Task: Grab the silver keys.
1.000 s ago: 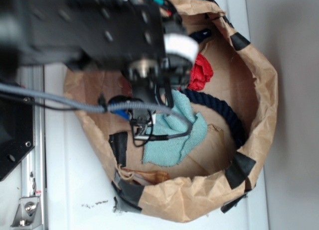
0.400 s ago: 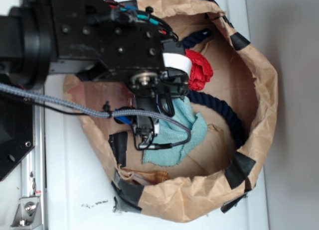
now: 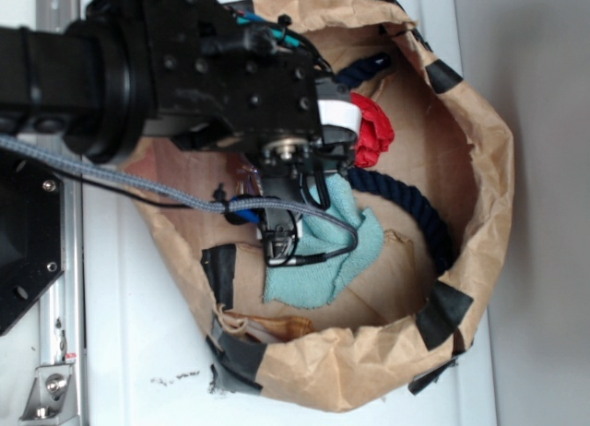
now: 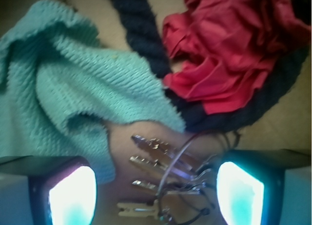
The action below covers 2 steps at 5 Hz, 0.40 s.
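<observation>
— Where do we find the silver keys [image 4: 168,178]?

— In the wrist view they lie fanned out on the brown paper floor of the bag [image 3: 479,159], right between the two fingers of our claw [image 4: 156,193]. The outside view hides them under the arm.

— And the claw itself?

— We have it wide open, holding nothing; one finger [image 4: 73,196] sits at the edge of the teal cloth [image 4: 63,88], the other finger [image 4: 239,193] just beside the ring end of the bunch.

— How do we expect them to handle?

— We judge them light, hard and slick, a loose bunch that will slide and splay on its thin wire ring. We think the best hold is across the stacked blades near the ring, where the metal is thickest; the wire alone would likely slip out.

— Anything in our way?

— The teal cloth touches or nearly touches the key tips, so we could pinch its soft edge along with them. The dark rope [image 4: 146,35] and the red rag [image 4: 229,54] lie farther off, beyond the keys, and we judge them clear of the closing path.
</observation>
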Tool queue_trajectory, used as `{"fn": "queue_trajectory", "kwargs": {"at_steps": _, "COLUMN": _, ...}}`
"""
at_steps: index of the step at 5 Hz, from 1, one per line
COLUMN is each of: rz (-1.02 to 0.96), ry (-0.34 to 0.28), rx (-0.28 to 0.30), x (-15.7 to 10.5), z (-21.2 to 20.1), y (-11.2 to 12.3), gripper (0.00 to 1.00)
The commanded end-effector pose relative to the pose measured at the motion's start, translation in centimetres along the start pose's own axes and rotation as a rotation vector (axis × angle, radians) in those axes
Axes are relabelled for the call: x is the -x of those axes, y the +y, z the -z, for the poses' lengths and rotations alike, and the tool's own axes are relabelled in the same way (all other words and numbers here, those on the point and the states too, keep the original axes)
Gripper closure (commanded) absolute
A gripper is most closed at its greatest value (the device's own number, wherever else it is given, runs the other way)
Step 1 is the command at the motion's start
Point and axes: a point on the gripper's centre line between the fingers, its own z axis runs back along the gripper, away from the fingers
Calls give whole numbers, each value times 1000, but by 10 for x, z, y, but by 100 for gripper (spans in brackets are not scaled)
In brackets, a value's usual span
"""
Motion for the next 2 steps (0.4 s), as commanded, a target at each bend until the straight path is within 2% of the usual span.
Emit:
{"fn": "queue_trajectory", "kwargs": {"at_steps": 1, "rz": 29, "ry": -23, "rx": -87, "x": -13, "z": 10, "y": 12, "gripper": 0}}
{"fn": "queue_trajectory", "kwargs": {"at_steps": 2, "rz": 0, "ry": -5, "rx": -80, "x": -11, "z": 9, "y": 21, "gripper": 13}}
